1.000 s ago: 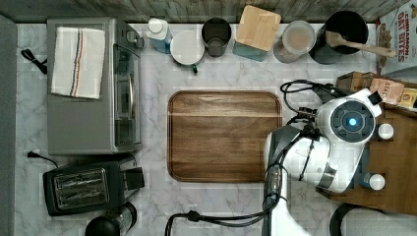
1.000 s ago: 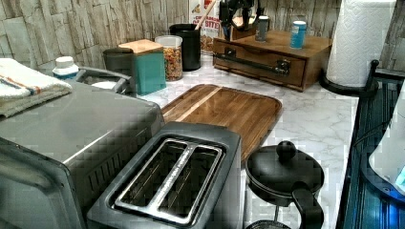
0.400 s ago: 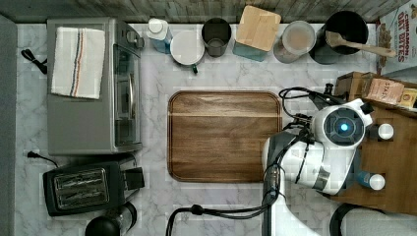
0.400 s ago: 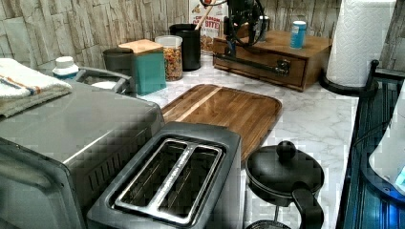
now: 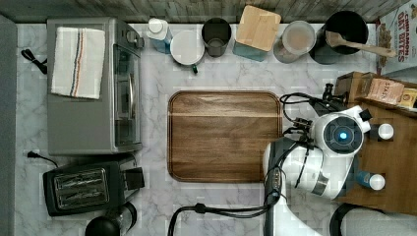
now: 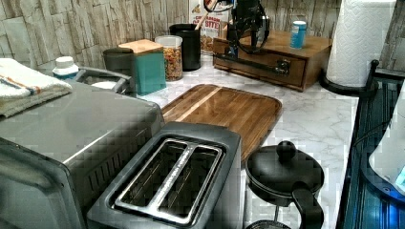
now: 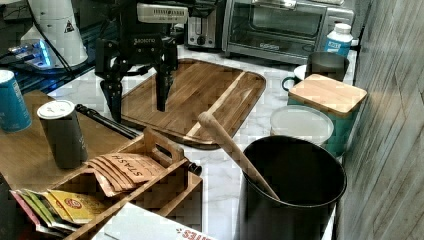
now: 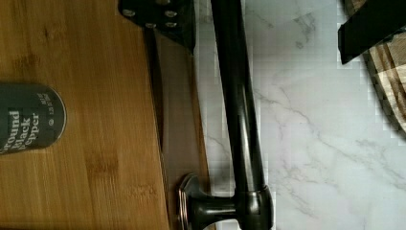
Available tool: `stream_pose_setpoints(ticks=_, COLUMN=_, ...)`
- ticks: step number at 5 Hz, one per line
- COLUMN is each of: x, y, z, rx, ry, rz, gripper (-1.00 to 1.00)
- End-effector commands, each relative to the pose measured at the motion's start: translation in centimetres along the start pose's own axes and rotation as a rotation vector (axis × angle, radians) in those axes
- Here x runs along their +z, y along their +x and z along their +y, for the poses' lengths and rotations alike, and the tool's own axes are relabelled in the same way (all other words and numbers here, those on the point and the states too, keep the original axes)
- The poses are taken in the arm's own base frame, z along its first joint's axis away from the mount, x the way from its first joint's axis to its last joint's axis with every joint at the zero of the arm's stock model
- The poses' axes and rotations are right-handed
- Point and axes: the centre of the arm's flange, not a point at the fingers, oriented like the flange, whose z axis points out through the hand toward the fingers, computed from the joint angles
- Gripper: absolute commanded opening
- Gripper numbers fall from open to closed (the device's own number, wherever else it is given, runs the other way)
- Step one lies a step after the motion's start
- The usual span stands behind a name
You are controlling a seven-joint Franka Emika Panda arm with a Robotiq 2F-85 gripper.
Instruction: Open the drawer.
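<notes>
Here, at the top view's right, we see the hand (image 7: 138,102) hanging spread wide above the drawer (image 6: 260,63), one finger (image 7: 112,95) over the cabinet top, the other past its black bar handle (image 8: 239,110), above the marble bench (image 5: 221,78).

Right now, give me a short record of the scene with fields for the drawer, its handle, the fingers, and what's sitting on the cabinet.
drawer: front of the wooden cabinet, looks shut
handle: long black bar on brackets, running along the drawer front
gripper: above the handle, open
fingers: one finger over the cabinet edge, the other on the counter side; bar lies between them, not yet gripped
on cabinet: pepper tin, blue canister, tea-bag holder
nearby: wooden tray on the marble counter
</notes>
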Motion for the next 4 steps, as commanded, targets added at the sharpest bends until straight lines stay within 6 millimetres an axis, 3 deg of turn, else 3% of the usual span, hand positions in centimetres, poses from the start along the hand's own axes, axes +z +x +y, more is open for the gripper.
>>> stream_pose_setpoints(ticks=1, x=3.9, y=0.3, z=1.7, rx=0.033, ry=0.018, rz=0.039, gripper=1.0)
stream_pose_setpoints(ticks=2, x=5.4, y=0.3, z=0.8, rx=0.035, ry=0.016, rz=0.022, gripper=1.0)
stream_pose_setpoints(ticks=4, x=6.0, y=0.3, z=-0.7, rx=0.044, ry=0.061, rz=0.028, gripper=1.0)
